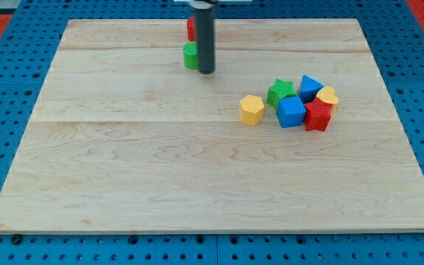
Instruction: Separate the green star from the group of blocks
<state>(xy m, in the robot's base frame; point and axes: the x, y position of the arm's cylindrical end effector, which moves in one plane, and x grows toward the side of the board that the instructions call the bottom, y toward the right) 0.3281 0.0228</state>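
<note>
1. No pincer on this rig, so nothing held; my tip (207, 72) touching a green block (190, 56) near the tabletop (124, 162) top, well apart from the cluster.
2. Green star (279, 92) packed at cluster's top-left, against blue cube (291, 112) and blue triangular block (310, 87).
3. Risk: dragging neighbours along, or nudging the yellow block (252, 110) just beside.

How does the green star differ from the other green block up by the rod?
The green star sits in the group at the view's right, touching the blue cube; the green block stands apart near the view's top, far from the group. The star is partly hidden behind the blue cube, while the green block is partly hidden behind the rod, but is plainly a cylinder. My tip is beside the green block, far from the star. Both are green.
</note>
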